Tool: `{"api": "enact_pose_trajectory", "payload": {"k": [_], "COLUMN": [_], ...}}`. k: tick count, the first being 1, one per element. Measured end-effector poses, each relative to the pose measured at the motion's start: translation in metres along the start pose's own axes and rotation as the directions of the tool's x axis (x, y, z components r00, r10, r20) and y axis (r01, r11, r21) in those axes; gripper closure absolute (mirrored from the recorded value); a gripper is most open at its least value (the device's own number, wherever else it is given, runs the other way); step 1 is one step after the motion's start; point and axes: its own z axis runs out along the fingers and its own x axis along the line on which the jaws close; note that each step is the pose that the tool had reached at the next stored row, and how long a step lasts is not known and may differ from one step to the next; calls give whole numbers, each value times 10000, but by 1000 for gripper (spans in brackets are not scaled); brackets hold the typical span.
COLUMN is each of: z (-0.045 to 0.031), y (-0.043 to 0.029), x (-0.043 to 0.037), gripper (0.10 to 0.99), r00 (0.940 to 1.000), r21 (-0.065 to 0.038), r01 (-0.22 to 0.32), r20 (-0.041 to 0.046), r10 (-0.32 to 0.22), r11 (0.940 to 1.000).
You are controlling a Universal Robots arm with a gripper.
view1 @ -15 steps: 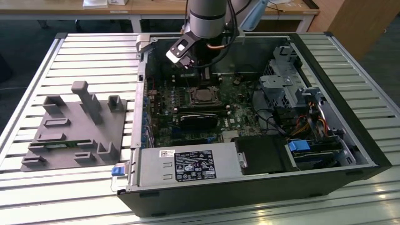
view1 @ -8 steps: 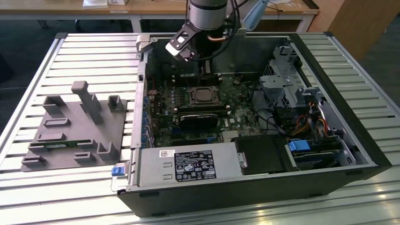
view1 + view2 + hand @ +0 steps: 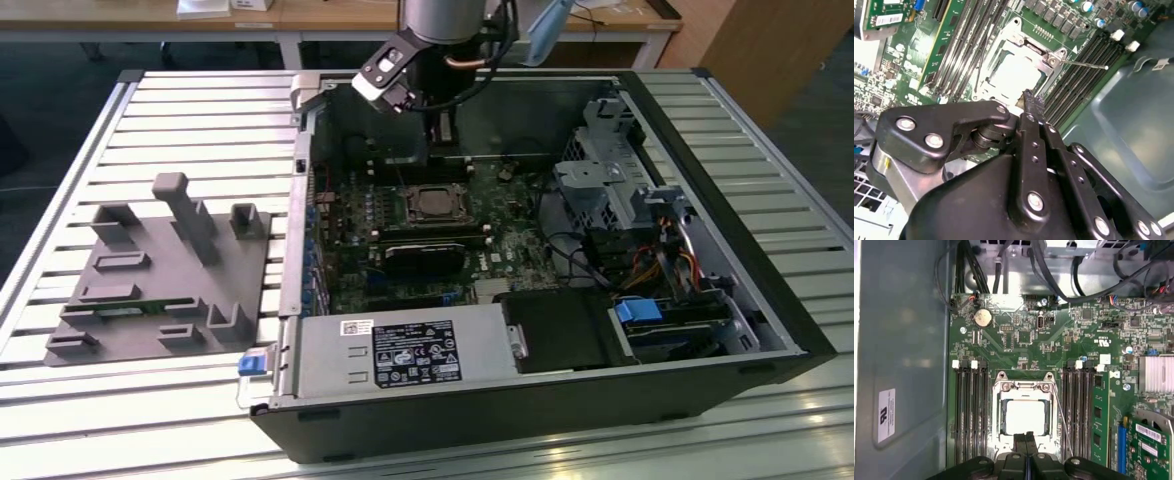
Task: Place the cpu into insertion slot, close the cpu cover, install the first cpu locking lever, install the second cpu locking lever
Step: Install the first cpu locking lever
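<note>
Circuit board (image 3: 1019,340) was green, speckled with tiny silver and black bits. The cpu (image 3: 1025,417) was pale silver-grey, the cpu cover (image 3: 1024,386) shiny silver. Claw (image 3: 1026,440) was plain black. Desk (image 3: 200,110) was silvery with ribbed stripes, fixture block (image 3: 160,270) flat grey, case (image 3: 534,420) black.

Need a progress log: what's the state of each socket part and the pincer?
cpu: seated flat, showing through the cover's window.
cpu cover: closed down over the cpu.
locking lever: looks unlatched, angled away from the cover.
pincer: shut, empty, at the cover's edge.
</note>
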Motion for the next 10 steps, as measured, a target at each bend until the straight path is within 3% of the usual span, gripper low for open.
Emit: {"api": "enact_pose_trajectory", "payload": {"k": [5,10], "z": [1,3], "y": [0,0], "x": [0,0], "gripper": [980,980], "r00": [9969,9859], "r21": [-5,-11], "r01": [790,1671], "r20": [-14,-29], "r10": [-790,-1671], "r11": [9969,9859]}}
